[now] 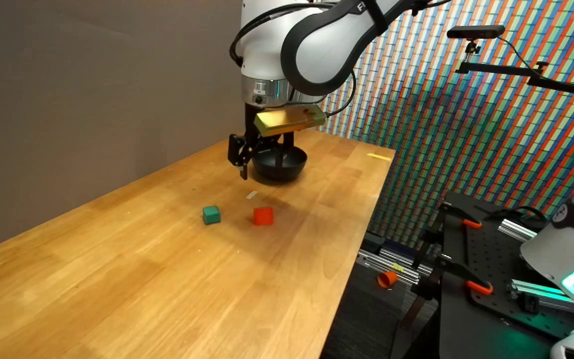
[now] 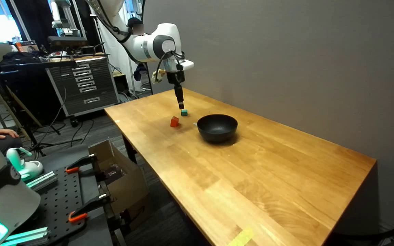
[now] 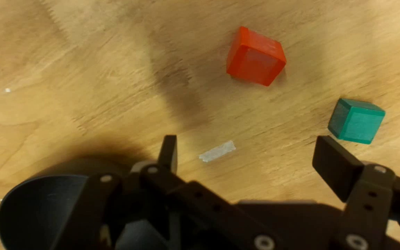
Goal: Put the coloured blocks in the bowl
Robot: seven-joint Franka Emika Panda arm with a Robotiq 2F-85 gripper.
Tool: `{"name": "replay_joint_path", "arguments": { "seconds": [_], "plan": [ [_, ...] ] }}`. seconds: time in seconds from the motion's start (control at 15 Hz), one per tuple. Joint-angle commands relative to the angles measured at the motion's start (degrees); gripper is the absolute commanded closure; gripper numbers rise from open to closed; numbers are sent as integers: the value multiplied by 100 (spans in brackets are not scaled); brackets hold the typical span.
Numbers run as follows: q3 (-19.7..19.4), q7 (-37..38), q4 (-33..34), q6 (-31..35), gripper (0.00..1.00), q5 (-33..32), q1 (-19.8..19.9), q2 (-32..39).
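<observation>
The wooden surface (image 2: 268,177) carries all the task's things, and by my reading none of the job is done: both pieces to be moved lie out in the open, so two pick-and-drop trips are left. The black bowl (image 2: 217,128) stands upright, mouth up, its inside bare in an exterior view; being round, it has no long axis. The fingers (image 3: 337,166) point down, spread wide above the surface, and hold nothing. The red block (image 3: 255,57) lies near the bowl but apart from it. The green block (image 3: 359,121) lies near the red one, touching neither that nor the bowl. Both look like cubes, so neither has a clear long axis. In the wrist view their lower edges slant down toward the right of that view, the red block's more steeply than the green's, so the red one looks more turned away from the line across the fingers.
</observation>
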State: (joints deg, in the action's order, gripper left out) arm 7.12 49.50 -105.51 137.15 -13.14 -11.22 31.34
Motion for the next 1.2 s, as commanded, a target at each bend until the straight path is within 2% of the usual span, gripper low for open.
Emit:
{"name": "replay_joint_path", "arguments": {
  "seconds": [0.0,0.33,1.0,1.07,1.13],
  "plan": [
    [-522,365,661,-464,0,172,-483,452],
    [-638,773,849,-726,0,375,-683,705],
    [-657,1304,753,-472,0,615,-830,1034],
    [-685,1347,750,-450,25,560,-861,1064],
    [-695,1360,752,-430,26,545,-868,1088]
  ]
}}
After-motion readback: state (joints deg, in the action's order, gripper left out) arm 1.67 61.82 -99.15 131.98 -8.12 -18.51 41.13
